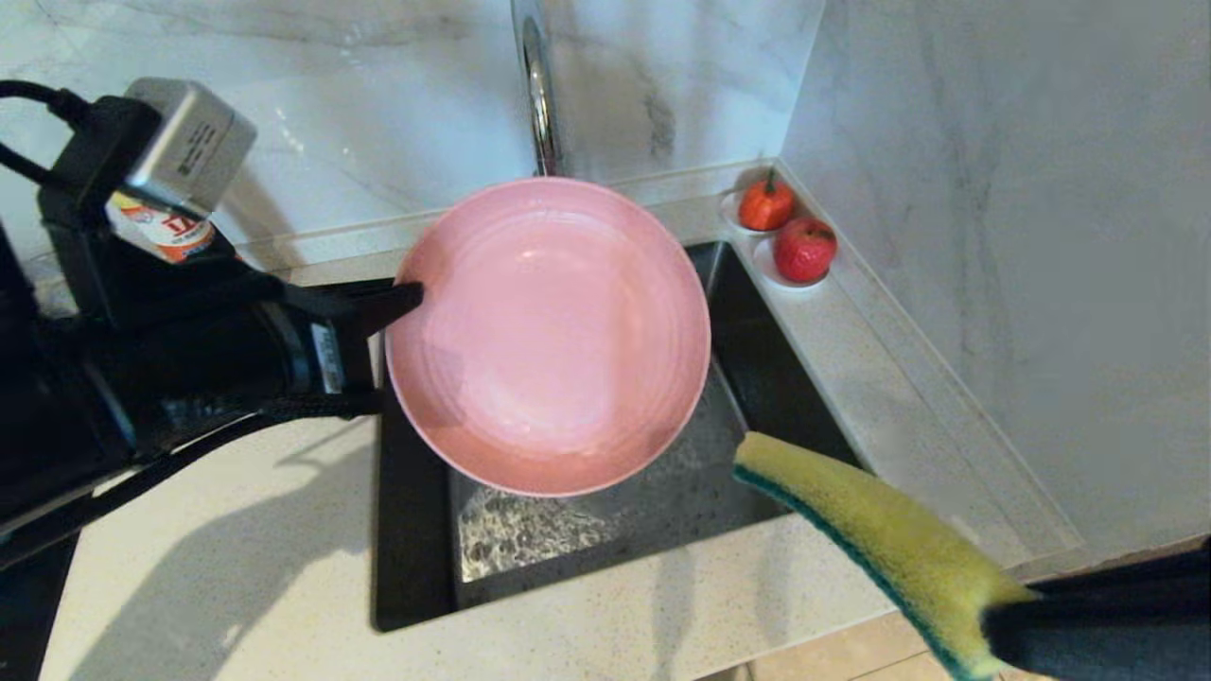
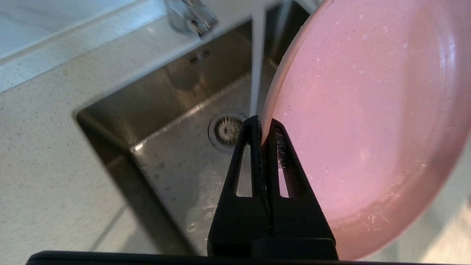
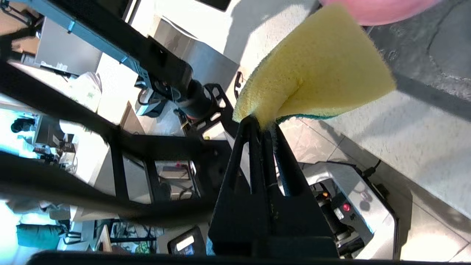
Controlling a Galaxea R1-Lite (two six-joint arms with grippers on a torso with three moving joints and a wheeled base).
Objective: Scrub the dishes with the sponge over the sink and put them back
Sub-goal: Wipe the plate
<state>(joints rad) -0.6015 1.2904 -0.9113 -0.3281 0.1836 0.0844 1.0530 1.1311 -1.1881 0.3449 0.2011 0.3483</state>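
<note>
Head view: the pink plate is held tilted above the sink, its rim pinched in the closed left claw. Water is seen running from the faucet behind the plate. The yellow sponge is gripped by one end in the closed right claw, near the plate's lower edge but apart from it. For a good scrub, the sponge should probably be pressed flat on the plate's face while the plate is kept over the basin. Two red fruits are set on the bench corner.
</note>
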